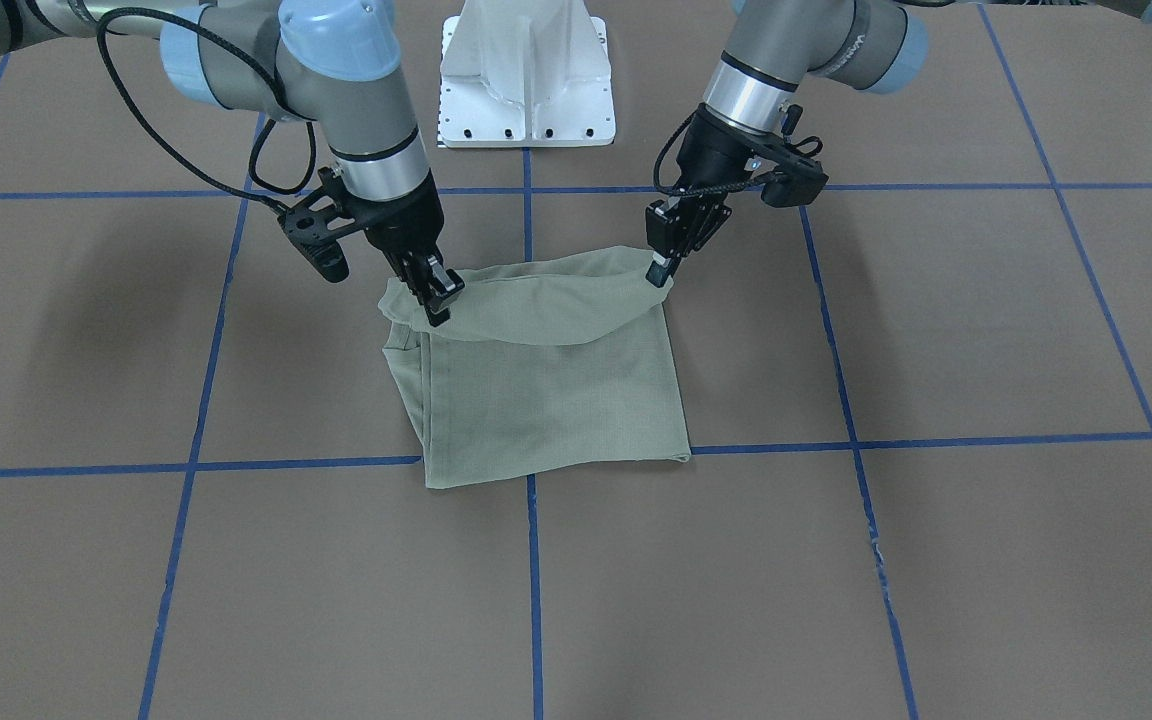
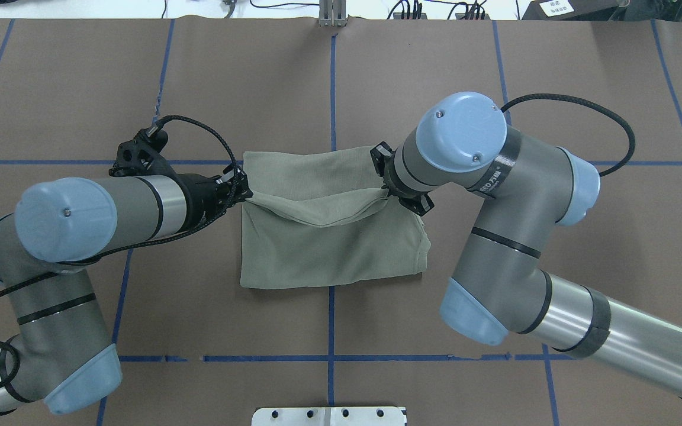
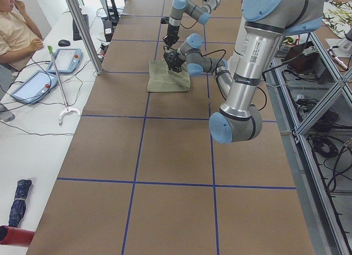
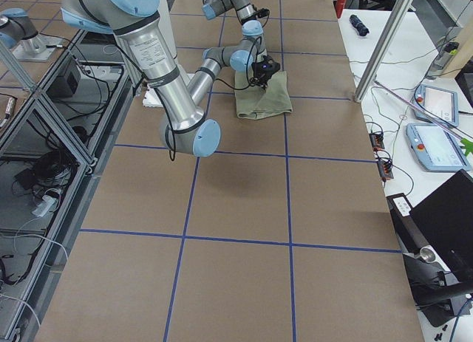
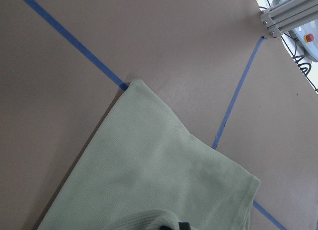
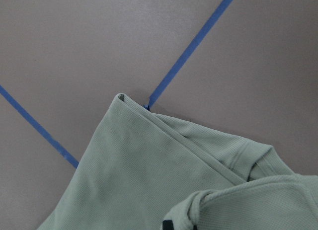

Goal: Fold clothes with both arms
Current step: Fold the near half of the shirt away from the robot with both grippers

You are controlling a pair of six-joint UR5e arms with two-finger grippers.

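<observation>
shirt [image 1: 546, 400]: sage-green knit cloth, folded into a rough rectangle with one part raised.
where it lies: near the middle of the surface [image 1: 936, 560], over a crossing of the blue tape lines [image 1: 534, 600]. The lower layer lies flat. In the left wrist view one of its corners reaches a blue line.
raised part: a band of cloth is held up at its two ends. Between them it sags in a shallow curve above the flat layer.
left end effector [image 1: 660, 272]: clenched on one end of the raised band of the shirt, and the cloth bunches at its fingertips. It points down at a slant.
right end effector [image 1: 439, 300]: clenched on the other end of the band, on the side where the folded layers show a seam. In the overhead view it shows at the end of its wrist.
left arm [image 2: 80, 219]: silver-grey with light-blue caps. It reaches in low, and a black cable loops beside its wrist.
right arm [image 2: 495, 177]: the same build. It is bent at the elbow, and its wrist stands over the shirt's edge.
surface: brown, divided into large squares by the tape.
pedestal [image 1: 526, 75]: white metal, at the robot's side of the surface, well apart from the shirt.
around: a person [image 3: 16, 32] sits at a white side table, and two control tablets [image 3: 65, 59] lie there.
</observation>
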